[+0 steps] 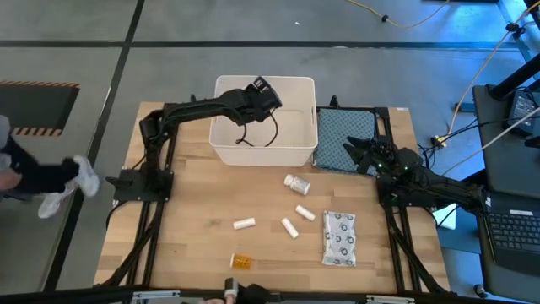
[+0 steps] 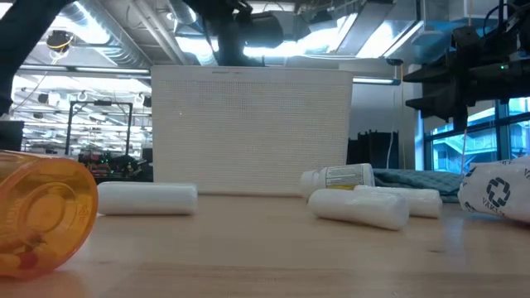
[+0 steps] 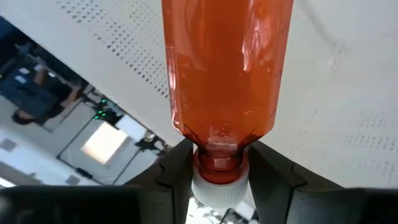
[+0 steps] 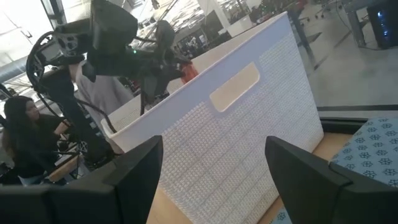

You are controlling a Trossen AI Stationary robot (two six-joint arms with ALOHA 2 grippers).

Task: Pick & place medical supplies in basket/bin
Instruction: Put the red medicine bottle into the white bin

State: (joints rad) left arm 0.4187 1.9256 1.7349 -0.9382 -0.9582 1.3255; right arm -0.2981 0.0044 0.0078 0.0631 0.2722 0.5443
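Note:
My left gripper [image 1: 261,93] is over the far middle part of the white bin [image 1: 221,150] and is shut on the red bottle [image 3: 224,68]. A bit of red [image 4: 189,70] shows above the bin's rim in the right wrist view. On the table near the bin lie the white pill bottle [image 1: 297,183], three short white cylinders [image 1: 245,224] [image 1: 289,226] [image 1: 305,213], the dotted blister pack [image 1: 339,237] and the amber vial [image 1: 242,261], all on their sides. My right gripper [image 4: 214,168] is open, above the blue-grey cloth [image 1: 342,135] to the right of the bin. My left gripper pinches the red bottle by its neck [image 3: 217,158], just above the white cap [image 3: 214,190], one finger [image 3: 177,168] on each side. The cap sits back between the fingers and the red body sticks out past their tips. The bottle is lifted clear, over the bin's inside.
The bin's near wall [image 2: 252,132] stands between the loose supplies and the far side. The amber vial [image 2: 41,219] lies closest to the near edge. Bare wood lies to the left of the supplies. A person [image 1: 34,177] is beside the table's left edge.

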